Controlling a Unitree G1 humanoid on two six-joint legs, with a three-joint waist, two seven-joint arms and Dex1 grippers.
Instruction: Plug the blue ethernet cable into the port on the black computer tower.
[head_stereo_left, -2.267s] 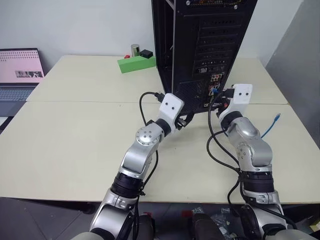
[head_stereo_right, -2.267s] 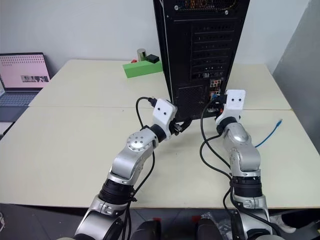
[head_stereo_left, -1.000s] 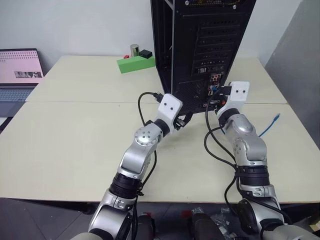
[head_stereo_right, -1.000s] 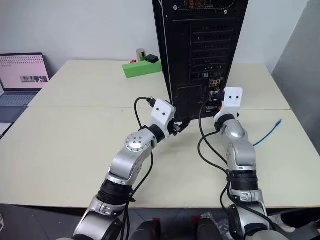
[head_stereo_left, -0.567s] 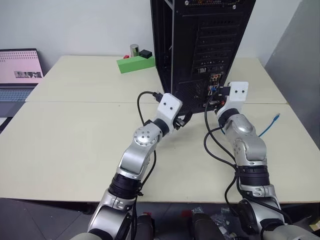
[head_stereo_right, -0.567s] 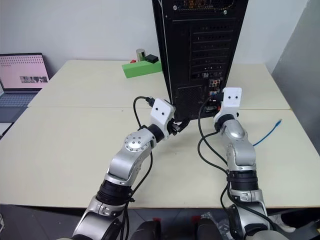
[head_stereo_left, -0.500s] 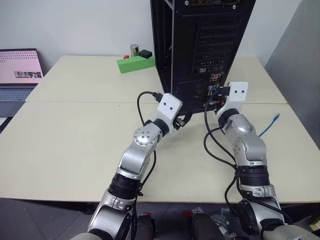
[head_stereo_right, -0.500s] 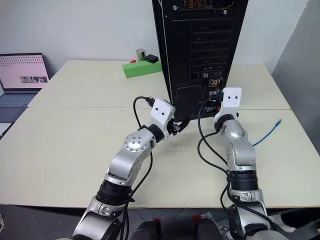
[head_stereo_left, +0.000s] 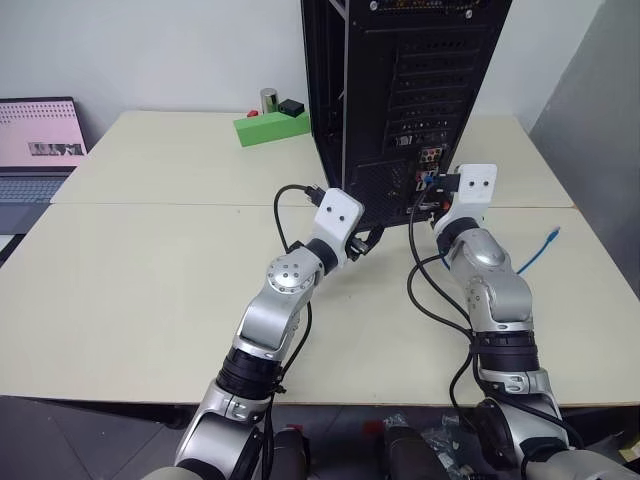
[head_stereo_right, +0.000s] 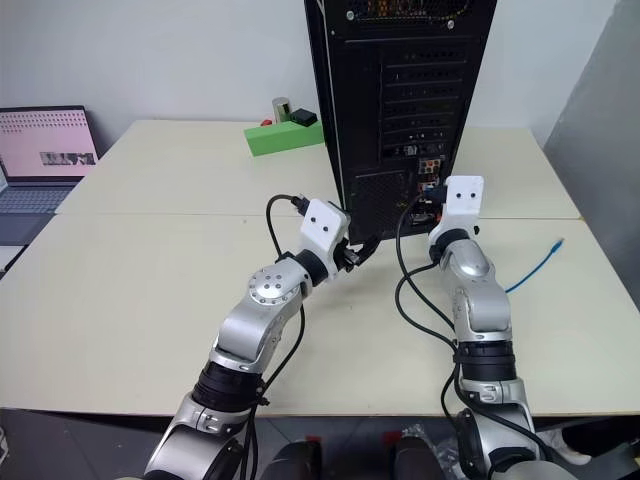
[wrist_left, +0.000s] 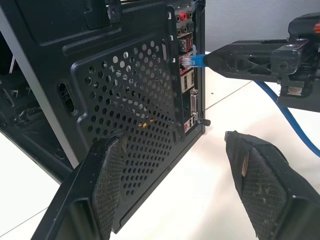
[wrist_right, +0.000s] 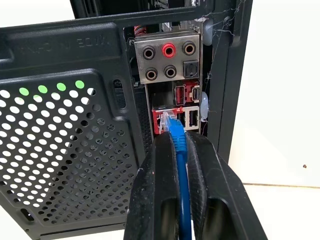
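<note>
Two grippers at tower (head_stereo_left: 400, 90) rear, upper centre of frame. Right gripper (wrist_right: 176, 145) pinches cable (wrist_right: 181, 200), plug tip at red port (wrist_right: 161, 120). Left gripper (wrist_left: 185, 160) wide, empty, straddling lower corner of tower. Risk: plug skewed, jams on port rim; cable slips between fingers under push.

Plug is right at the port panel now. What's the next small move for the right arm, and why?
Probably a short, straight push toward the tower. The right pincer is shut on the cable, and the plug sits at the mouth of a red-rimmed port, seemingly lined up. Whether it has latched cannot be told, so push gently before letting go.
</note>
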